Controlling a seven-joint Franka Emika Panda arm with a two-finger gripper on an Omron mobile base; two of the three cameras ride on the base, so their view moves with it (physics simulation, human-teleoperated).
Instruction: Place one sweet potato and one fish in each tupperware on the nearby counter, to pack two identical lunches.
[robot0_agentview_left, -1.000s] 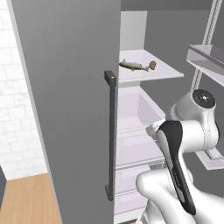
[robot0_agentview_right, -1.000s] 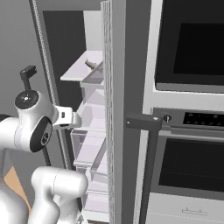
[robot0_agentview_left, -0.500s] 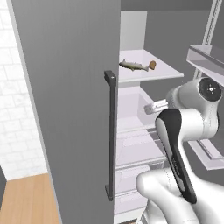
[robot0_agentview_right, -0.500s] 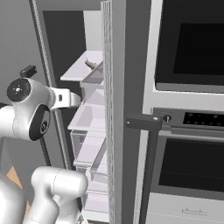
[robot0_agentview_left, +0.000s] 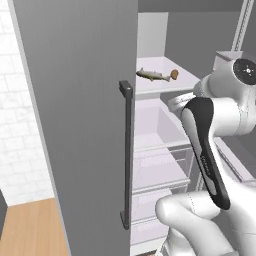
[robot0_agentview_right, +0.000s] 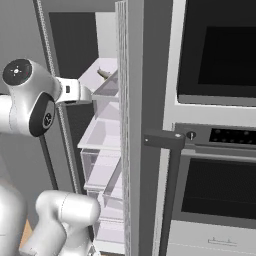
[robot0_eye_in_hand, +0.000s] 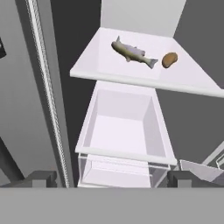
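Observation:
A slender grey fish (robot0_eye_in_hand: 131, 53) and one orange-brown sweet potato (robot0_eye_in_hand: 169, 59) lie side by side on a white fridge shelf (robot0_eye_in_hand: 109, 72). In the hand view both are ahead of and above my gripper (robot0_eye_in_hand: 113, 179). It is open, its dark fingertips (robot0_eye_in_hand: 41, 178) wide apart with nothing between them. The left base view shows the fish (robot0_agentview_left: 152, 75) and sweet potato (robot0_agentview_left: 174, 74) just beyond my raised arm. A corner of the wooden floor (robot0_agentview_left: 30, 230) shows at the lower left. The tupperware is out of view.
A clear fridge bin (robot0_eye_in_hand: 122, 127) sits directly under the shelf. The grey fridge door (robot0_agentview_left: 80, 125) with its dark handle (robot0_agentview_left: 126, 155) stands to my left. A second door edge (robot0_agentview_right: 132, 125) and the wall oven (robot0_agentview_right: 215, 125) lie to my right.
My arm has lifted the hand higher toward the fridge shelf. The jaws have stayed open, and the fish and sweet potato have not moved.

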